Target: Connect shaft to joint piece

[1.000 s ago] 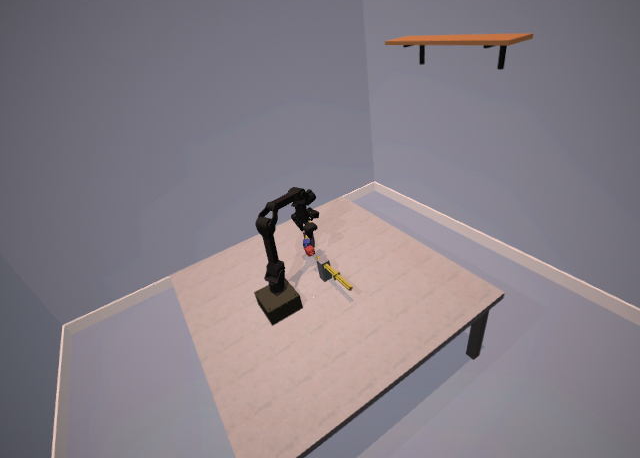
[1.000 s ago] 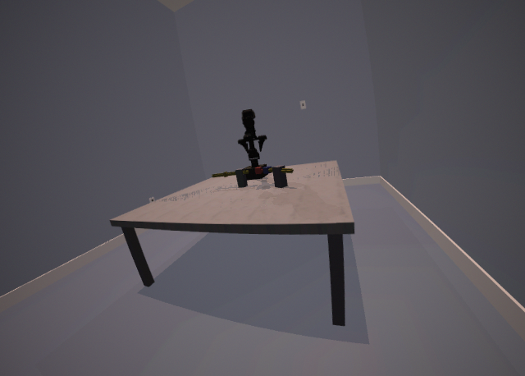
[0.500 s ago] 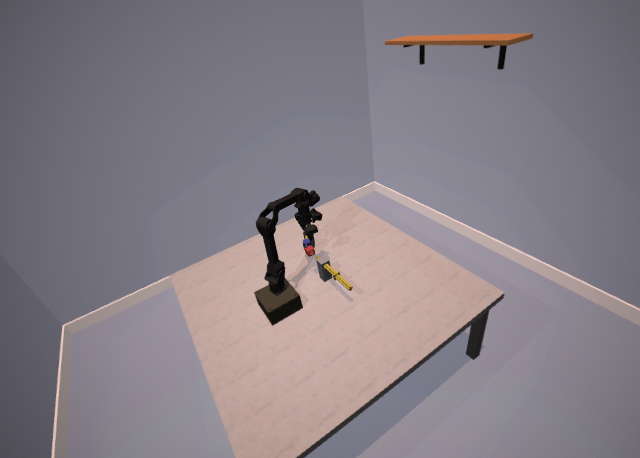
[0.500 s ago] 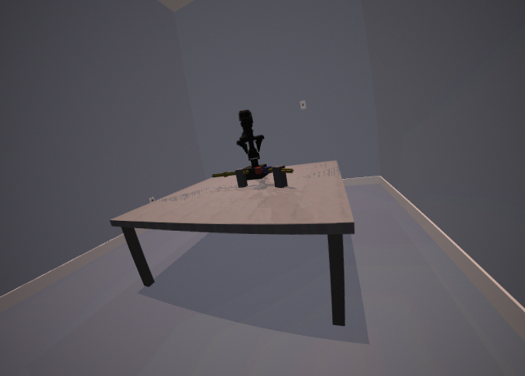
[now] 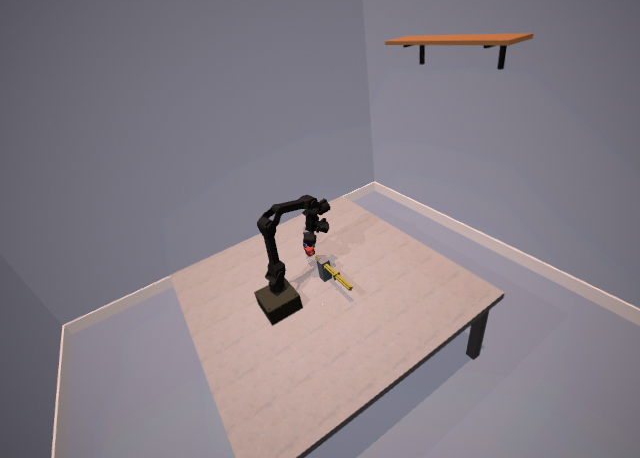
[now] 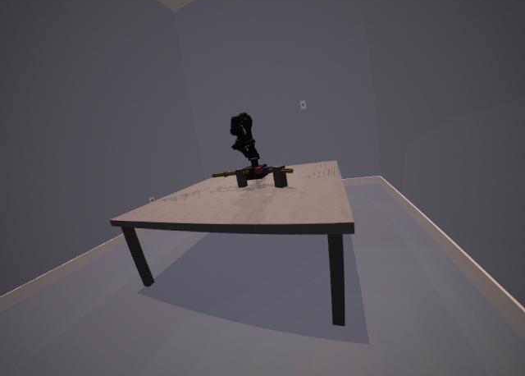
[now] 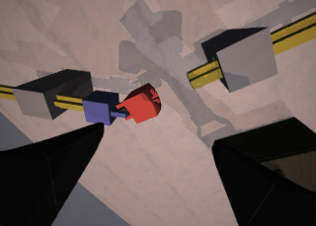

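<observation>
Gripper [image 7: 158, 182] spread wide, holding nothing, above the red joint piece [image 7: 142, 104]. Second shaft [image 7: 204, 73] sits apart, right of it, on the counter [image 7: 163, 19].

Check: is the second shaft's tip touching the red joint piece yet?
Apart. The wrist view shows bare table top between the yellow second shaft and the red joint piece. The gripper hangs above, jaws wide, holding nothing.

Pincer fingers — tips in view
</observation>
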{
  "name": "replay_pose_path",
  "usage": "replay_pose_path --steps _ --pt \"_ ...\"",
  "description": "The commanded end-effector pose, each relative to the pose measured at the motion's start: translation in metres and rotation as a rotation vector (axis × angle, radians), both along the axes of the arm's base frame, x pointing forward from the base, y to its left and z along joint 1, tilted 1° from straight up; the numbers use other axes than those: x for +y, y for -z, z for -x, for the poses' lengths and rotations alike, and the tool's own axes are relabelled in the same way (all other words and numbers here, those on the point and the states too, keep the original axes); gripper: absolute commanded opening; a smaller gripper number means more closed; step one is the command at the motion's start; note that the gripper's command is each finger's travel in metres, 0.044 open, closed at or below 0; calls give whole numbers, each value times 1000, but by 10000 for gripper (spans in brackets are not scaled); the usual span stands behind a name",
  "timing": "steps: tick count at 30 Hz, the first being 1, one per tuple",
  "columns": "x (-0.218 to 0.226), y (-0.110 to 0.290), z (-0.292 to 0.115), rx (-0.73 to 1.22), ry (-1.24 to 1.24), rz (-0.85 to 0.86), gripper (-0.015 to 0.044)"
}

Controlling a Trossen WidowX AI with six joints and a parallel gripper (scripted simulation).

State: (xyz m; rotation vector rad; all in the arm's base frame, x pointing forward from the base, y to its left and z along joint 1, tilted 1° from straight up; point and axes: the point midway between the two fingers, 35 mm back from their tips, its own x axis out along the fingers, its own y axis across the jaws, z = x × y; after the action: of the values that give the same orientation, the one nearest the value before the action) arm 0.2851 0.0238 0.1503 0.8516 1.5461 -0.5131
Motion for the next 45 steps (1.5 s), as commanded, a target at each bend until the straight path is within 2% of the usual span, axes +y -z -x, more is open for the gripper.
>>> replay_pose_path --steps 1,25,35,45 --pt "-6 7 2 30 120 -46 440" --pt "-49 33 12 204 852 -331 440" --pt "-53 33 12 193 840 -326 440" --pt "-98 35 9 35 573 -205 440"
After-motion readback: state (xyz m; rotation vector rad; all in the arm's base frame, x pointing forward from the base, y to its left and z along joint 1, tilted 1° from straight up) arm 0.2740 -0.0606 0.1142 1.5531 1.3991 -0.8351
